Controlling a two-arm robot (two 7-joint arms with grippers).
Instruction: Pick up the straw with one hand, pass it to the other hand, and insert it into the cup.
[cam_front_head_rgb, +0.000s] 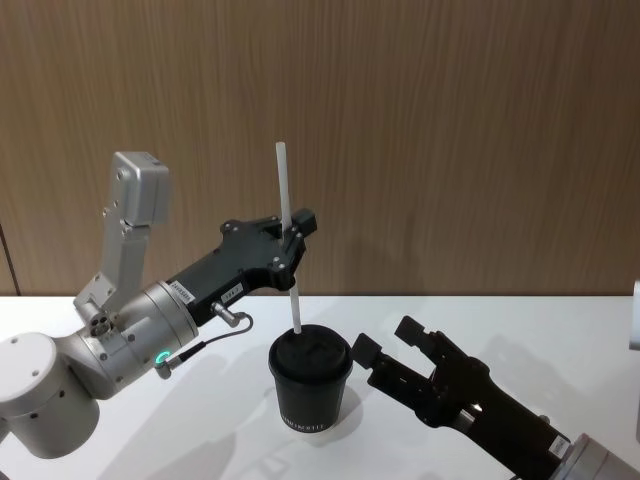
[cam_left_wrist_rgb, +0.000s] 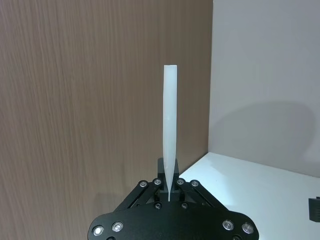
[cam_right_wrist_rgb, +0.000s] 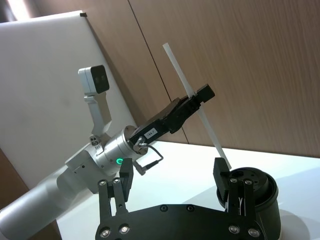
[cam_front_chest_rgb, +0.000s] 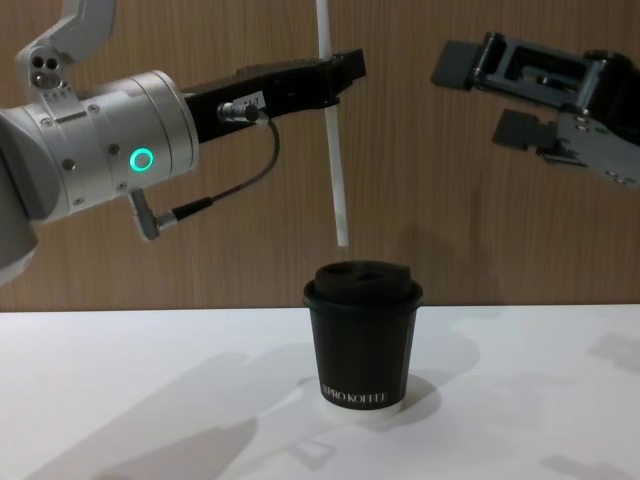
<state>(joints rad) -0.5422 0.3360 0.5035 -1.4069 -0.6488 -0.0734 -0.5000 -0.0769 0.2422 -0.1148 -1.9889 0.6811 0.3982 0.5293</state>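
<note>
While left tool (cam_front_chest_rgb: 335, 75) grips straw (cam_front_chest_rgb: 337, 170), cup (cam_front_chest_rgb: 362, 335) reads "APRO KOFFEE".

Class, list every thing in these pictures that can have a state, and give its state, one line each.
straw: held near upright, lower tip hanging just above the lid, not yet inserted.
cup: upright on the white table, domed lid on.
left gripper: shut on the straw, above the cup.
right gripper: open, holding nothing, raised beside the cup.
green ring on the left wrist: lit.
</note>
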